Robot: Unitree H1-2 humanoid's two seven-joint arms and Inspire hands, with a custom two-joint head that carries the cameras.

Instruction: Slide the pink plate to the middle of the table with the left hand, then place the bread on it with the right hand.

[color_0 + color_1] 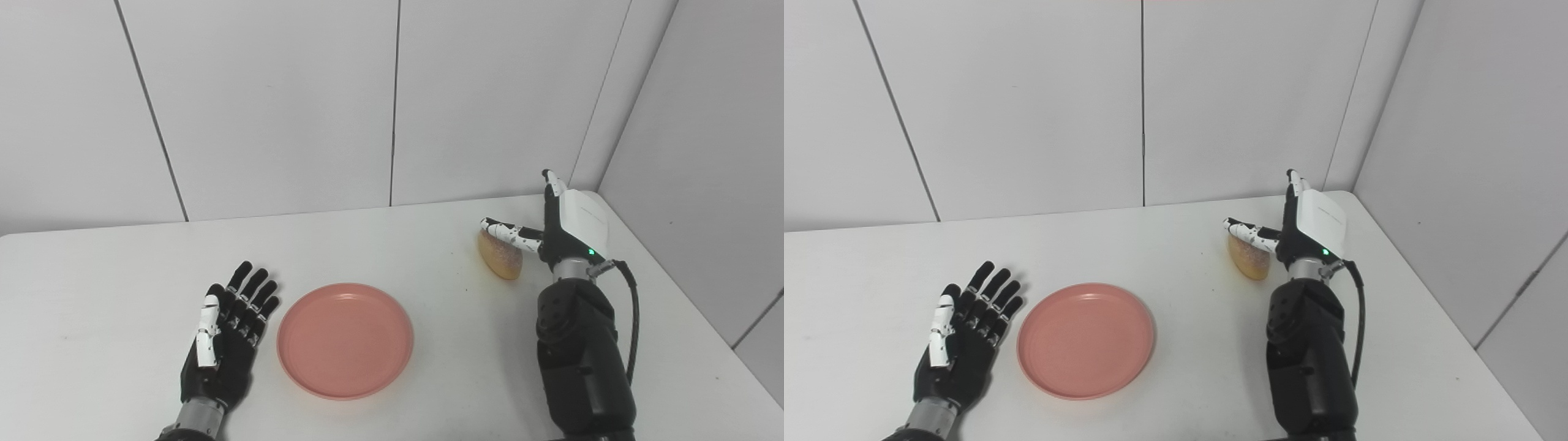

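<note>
The pink plate (345,339) lies flat near the middle of the white table (392,245), nothing on it. Just left of the plate my left hand (229,324) lies open, palm up and fingers spread, not touching the rim. The bread (500,257), a golden oval piece, lies at the back right of the table. My right hand (566,226) stands open beside it, fingers pointing up and thumb stretched over the bread's top; whether it touches the bread is unclear. In the right eye view the bread (1249,260) shows just left of that hand (1311,226).
White wall panels (392,104) close off the table's back edge, and a grey wall (704,153) runs along its right side, close behind the right hand. Bare tabletop lies between the plate and the bread.
</note>
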